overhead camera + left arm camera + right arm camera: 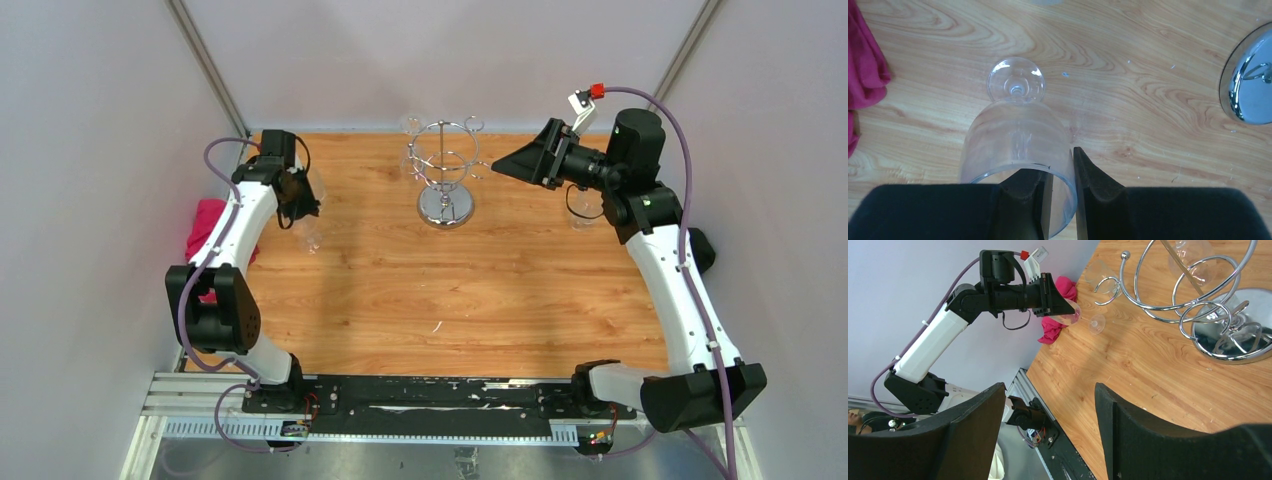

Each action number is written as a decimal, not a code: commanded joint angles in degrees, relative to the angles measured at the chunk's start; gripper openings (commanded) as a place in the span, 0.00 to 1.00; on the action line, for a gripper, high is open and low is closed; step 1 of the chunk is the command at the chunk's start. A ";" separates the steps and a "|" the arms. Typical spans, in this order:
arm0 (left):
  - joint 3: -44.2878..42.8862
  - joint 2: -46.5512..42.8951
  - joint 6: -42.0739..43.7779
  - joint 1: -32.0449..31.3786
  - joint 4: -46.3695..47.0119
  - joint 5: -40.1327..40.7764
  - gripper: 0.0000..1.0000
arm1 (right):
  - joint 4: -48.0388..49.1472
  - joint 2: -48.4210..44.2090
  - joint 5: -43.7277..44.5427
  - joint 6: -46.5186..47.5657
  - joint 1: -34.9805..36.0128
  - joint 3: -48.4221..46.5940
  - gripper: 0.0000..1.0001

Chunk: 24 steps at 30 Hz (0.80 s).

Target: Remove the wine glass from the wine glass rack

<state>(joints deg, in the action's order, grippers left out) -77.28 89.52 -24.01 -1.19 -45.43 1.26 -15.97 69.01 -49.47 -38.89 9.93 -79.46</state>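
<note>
The chrome wine glass rack (446,180) stands at the back middle of the wooden table. Its mirrored base shows in the left wrist view (1248,80) and its loops in the right wrist view (1198,295). My left gripper (300,205) (1060,165) is shut on the rim of a clear wine glass (310,235) (1015,130), one finger inside the bowl and one outside. It holds the glass left of the rack, foot towards the table. My right gripper (510,160) (1048,390) is open and empty, just right of the rack, pointing at it. Another clear glass (1193,257) hangs in the rack.
A pink cloth (207,225) (863,75) lies at the table's left edge beside the left arm. A clear glass (580,208) stands by the right arm. Another glass (412,125) is at the rack's back left. Grey walls close in on three sides.
</note>
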 commanded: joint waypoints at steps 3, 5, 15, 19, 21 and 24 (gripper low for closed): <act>0.61 -0.64 -0.03 0.84 2.14 -2.00 0.00 | -0.56 -0.02 0.08 1.01 -0.88 -1.61 0.71; 0.40 -0.60 -0.15 0.84 2.16 -2.66 0.00 | -0.56 -0.10 0.12 1.01 -0.88 -1.58 0.71; -1.02 1.83 0.37 0.84 1.29 -3.20 0.00 | -0.56 0.09 0.14 0.85 -0.92 -1.41 0.71; -1.08 2.89 0.28 0.84 0.86 -3.20 0.00 | -0.55 0.12 0.17 0.93 -0.88 -1.22 0.71; -1.12 3.18 0.30 0.84 0.29 -2.41 0.03 | -0.55 0.18 0.12 0.90 -0.89 -1.14 0.71; -1.04 3.08 0.54 0.84 -0.10 -1.68 0.10 | -0.45 0.24 0.08 0.86 -0.91 -1.01 0.71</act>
<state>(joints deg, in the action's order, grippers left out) -78.13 90.70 -24.01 -0.75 -44.66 -0.99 -16.10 69.06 -49.45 -38.89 9.93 -79.46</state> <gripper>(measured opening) 0.235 0.707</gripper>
